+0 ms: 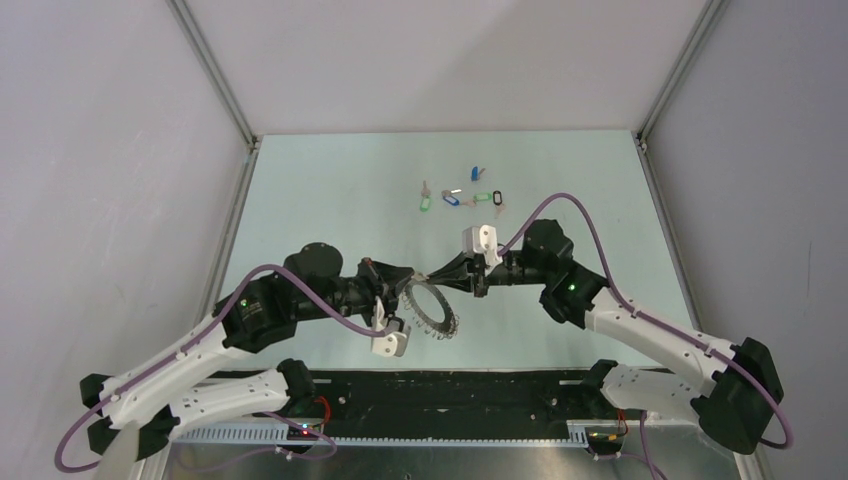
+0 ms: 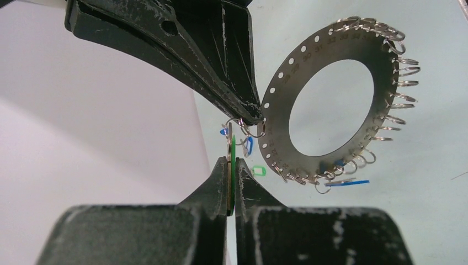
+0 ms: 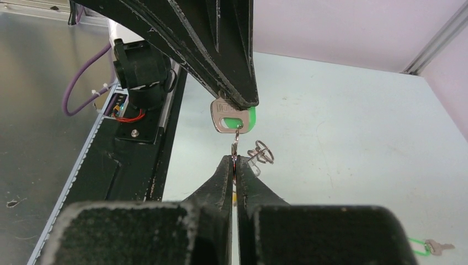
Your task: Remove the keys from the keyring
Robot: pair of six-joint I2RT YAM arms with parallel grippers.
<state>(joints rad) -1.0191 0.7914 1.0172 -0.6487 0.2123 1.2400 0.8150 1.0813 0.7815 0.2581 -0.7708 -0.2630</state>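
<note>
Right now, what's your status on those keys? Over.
Left gripper shut on green-tagged key. Right gripper shut on its small split ring. Keyring beside them, blue tag attached. Loose keys far off, not in the way.

Left arm (image 1: 180, 355) and right arm (image 1: 650, 325): white lower links, black joint housings, one green LED (image 1: 243, 303) lit on each. Purple cable (image 1: 560, 200) loops along each arm. White wrist camera housing (image 1: 481, 240) on both. Red wire (image 1: 320, 408) at left base. Gripper fingers (image 2: 209, 193) black, tapered, white scuffs.
</note>
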